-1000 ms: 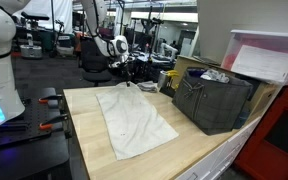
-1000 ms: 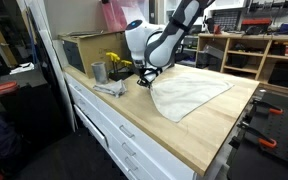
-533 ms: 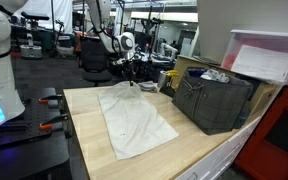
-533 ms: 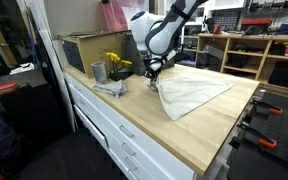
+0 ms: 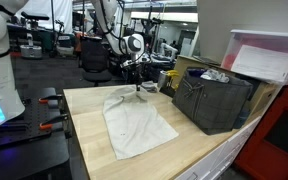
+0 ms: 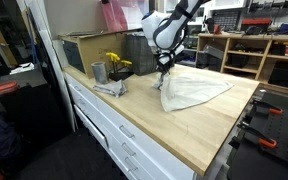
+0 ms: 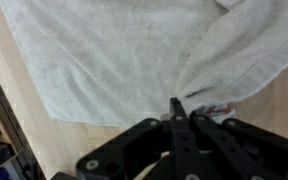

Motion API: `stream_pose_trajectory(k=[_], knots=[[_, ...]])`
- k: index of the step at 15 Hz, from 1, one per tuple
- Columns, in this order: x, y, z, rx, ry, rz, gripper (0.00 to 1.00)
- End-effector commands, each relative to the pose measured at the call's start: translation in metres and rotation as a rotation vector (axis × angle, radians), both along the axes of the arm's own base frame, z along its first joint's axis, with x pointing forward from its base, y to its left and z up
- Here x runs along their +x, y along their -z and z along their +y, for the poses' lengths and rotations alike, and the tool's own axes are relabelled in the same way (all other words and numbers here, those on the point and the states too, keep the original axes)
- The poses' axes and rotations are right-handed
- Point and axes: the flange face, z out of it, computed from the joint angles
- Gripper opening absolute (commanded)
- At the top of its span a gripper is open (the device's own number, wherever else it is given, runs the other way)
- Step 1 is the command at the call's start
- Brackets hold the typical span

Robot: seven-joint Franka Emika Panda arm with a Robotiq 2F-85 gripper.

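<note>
Between the shut fingers of the tool (image 7: 174, 103), one corner of the white towel (image 7: 94, 50) is pinched and raised; the rest is spread on the table (image 5: 89, 150) beneath it. The pinch is judged best held firm and the corner drawn slowly, so no cloth slips. The arm is angled down from above, wrist near vertical.

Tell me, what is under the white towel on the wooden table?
Around the towel the wooden table shows, and a dark shelf edge with items at the left. The shut pincer holds one corner up, and bare wood shows beside that raised fold. Whatever lies beneath the flat part is covered.
</note>
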Motion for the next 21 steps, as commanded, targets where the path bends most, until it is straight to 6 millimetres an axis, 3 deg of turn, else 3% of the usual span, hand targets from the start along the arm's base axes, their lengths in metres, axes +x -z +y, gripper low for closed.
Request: stream_pose_trajectory(k=[1, 10, 21], knots=[[0.004, -0.012, -0.033, -0.024, 0.057, 0.012, 0.01], [0.004, -0.017, -0.091, -0.125, 0.149, 0.002, 0.01], [0.008, -0.023, -0.134, -0.298, 0.257, -0.043, 0.01]])
